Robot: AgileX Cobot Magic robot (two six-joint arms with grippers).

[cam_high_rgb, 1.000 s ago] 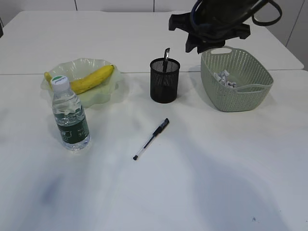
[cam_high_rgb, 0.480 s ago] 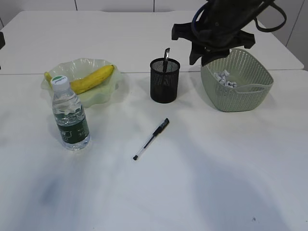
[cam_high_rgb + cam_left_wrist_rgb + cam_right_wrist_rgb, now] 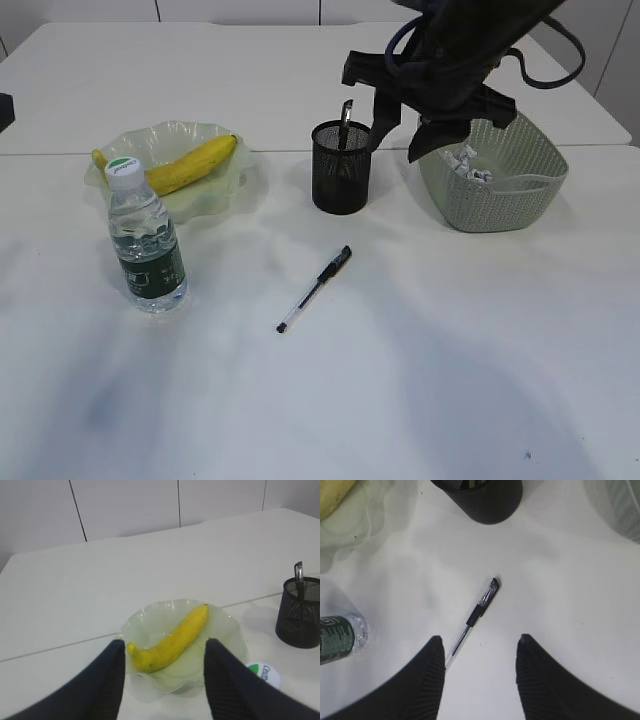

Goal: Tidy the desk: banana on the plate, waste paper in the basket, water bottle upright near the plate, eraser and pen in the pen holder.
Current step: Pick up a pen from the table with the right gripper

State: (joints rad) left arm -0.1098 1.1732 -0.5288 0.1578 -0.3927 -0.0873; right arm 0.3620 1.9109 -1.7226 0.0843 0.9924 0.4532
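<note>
White tabletop, seen at a slant from chest height. Banana [image 3: 192, 163] lies on the plate [image 3: 225, 186]; water bottle [image 3: 146, 240] stands upright just beside it; crumpled waste paper [image 3: 468, 163] sits in the basket [image 3: 520, 200]; one pen stands in the pen holder [image 3: 341, 168]. A second pen [image 3: 314, 289] lies flat on the bare table, in front of the holder and apart from it, and is judged the step in hand. The eraser cannot be seen in any view.

Right gripper [image 3: 479, 672]: fingers spread, empty, hanging high above the table, still well clear of the lying pen. A good pick would centre on the dark mid-barrel and turn the jaws across the pen's diagonal, so that the pen hangs balanced for lowering into the cup.

Left gripper [image 3: 162, 680]: fingers spread, empty, pointing almost level toward the plate, short of it.

Only the exterior view shows the paper inside the basket. Only the right wrist view shows how the jaws stand relative to the pen. Only the left wrist view shows the left fingers at all.
</note>
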